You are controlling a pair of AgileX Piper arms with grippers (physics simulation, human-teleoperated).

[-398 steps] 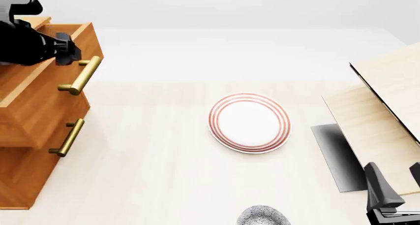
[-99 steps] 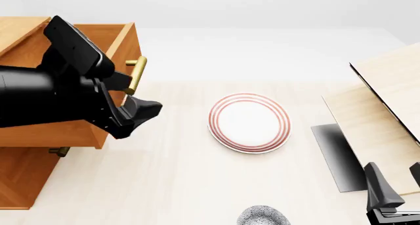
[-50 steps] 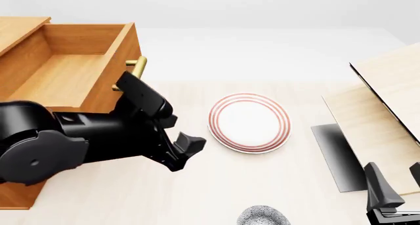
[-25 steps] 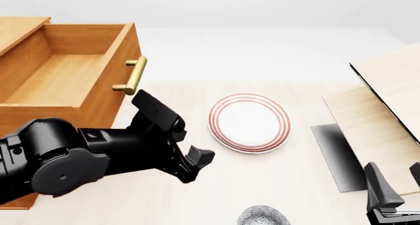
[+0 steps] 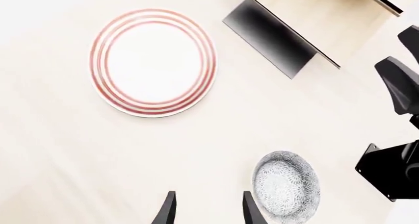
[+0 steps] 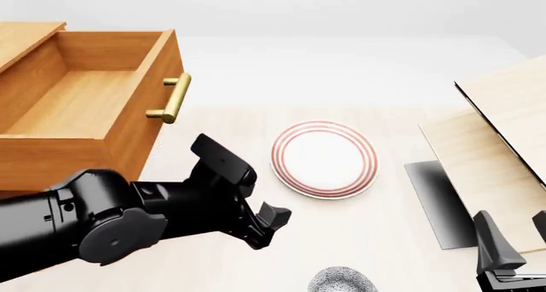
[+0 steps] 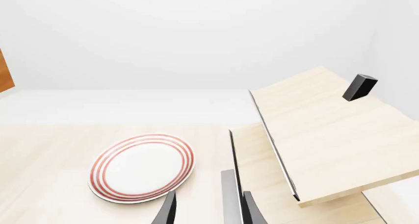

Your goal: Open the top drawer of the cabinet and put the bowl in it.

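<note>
The top drawer (image 6: 140, 122) of the orange-brown cabinet (image 6: 25, 36) is pulled out and its box is empty; its brass handle (image 6: 171, 99) is free. The speckled bowl (image 6: 341, 282) sits at the table's near edge, partly cut off by the frame. In the left wrist view the bowl (image 5: 286, 185) is upright and empty. My left gripper (image 6: 268, 225) is open and empty, above the table between the cabinet and the bowl, apart from both; its fingers also show in the left wrist view (image 5: 208, 211). My right gripper (image 6: 512, 241) is open and empty at the near right.
A flat white plate with red rings (image 6: 324, 159) lies mid-table and shows in both wrist views (image 5: 153, 62) (image 7: 142, 166). A pale slanted wooden structure (image 6: 503, 132) with a dark slab (image 6: 439, 202) stands at the right. The right arm (image 5: 399, 136) is close to the bowl.
The left gripper let go of the handle after pulling the top drawer out, then moved toward the near right and lower, nearer the bowl. The right arm, plate and bowl have not moved.
</note>
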